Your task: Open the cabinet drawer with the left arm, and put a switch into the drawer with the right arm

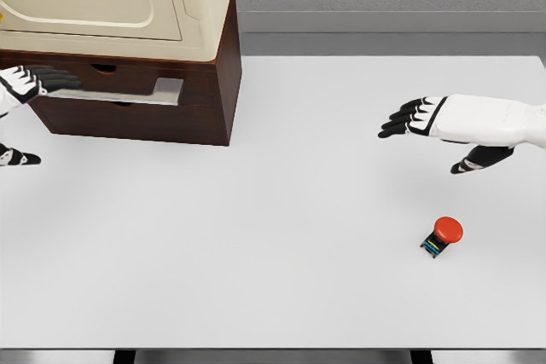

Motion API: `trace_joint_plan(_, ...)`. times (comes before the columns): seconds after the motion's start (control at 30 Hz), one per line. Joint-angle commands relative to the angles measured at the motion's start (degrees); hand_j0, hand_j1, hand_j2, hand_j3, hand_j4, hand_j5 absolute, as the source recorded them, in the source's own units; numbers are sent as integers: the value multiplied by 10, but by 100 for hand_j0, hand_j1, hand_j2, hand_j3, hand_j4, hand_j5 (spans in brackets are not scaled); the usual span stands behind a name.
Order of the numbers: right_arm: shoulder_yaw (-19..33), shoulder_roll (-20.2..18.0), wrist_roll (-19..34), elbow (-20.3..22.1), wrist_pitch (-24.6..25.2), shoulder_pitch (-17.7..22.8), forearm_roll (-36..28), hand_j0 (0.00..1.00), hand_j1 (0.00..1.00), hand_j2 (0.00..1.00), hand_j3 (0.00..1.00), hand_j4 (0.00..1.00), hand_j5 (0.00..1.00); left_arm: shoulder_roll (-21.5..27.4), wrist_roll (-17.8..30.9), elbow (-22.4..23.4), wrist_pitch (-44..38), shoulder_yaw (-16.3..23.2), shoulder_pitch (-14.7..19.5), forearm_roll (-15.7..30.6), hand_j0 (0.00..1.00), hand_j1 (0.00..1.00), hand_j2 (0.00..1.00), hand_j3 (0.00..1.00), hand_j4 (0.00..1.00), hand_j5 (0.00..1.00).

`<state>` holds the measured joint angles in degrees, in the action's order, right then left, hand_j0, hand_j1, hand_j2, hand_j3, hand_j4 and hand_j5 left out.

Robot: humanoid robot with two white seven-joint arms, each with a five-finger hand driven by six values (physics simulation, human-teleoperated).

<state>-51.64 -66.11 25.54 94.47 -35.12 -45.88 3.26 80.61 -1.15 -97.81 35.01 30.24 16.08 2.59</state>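
Left robot hand (26,83) half cut off at drawer (119,91) — grip unclear.

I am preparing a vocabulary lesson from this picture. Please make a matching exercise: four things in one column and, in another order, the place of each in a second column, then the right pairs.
Things
1. switch
2. cabinet
3. left hand
4. right hand

Places
A. at the picture's left edge, at the front of the drawer
B. over the table, on the right, above the red button, holding nothing
C. standing at the far left of the table
D. lying on the table, near right

Pairs: 1-D, 2-C, 3-A, 4-B
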Motion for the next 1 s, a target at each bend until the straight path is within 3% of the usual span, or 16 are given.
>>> trace_joint_plan(0.0,1,-1,1,0,1,1,-4,100,100,100,100,100,100,-2,0,0,0,-1,0,9,100,100,100,100,100,100)
trace_joint_plan(0.27,1,-1,1,0,1,-2,-4,100,100,100,100,100,100,-51,16,0,0,-1,16,4,100,100,100,100,100,100)
trace_joint_plan(0.47,1,-6,0,0,1,-2,-4,100,100,100,100,100,100,-63,26,0,0,-1,18,1,100,100,100,100,100,100)
trace_joint_plan(0.57,26,-11,-1,-1,1,6,-4,100,100,100,100,100,100,-66,34,1,0,0,19,4,100,100,100,100,100,100)
trace_joint_plan(0.63,25,-30,0,0,1,6,-4,100,100,100,100,100,100,-57,34,1,0,5,18,9,100,100,100,100,100,100)
trace_joint_plan(0.8,25,-84,1,11,1,63,-3,100,100,100,100,100,100,-52,35,-5,0,8,20,15,100,100,100,100,100,100)
trace_joint_plan(0.97,25,-88,3,16,1,106,-2,100,100,100,100,100,100,-76,61,-7,0,7,37,7,100,100,100,100,100,100)
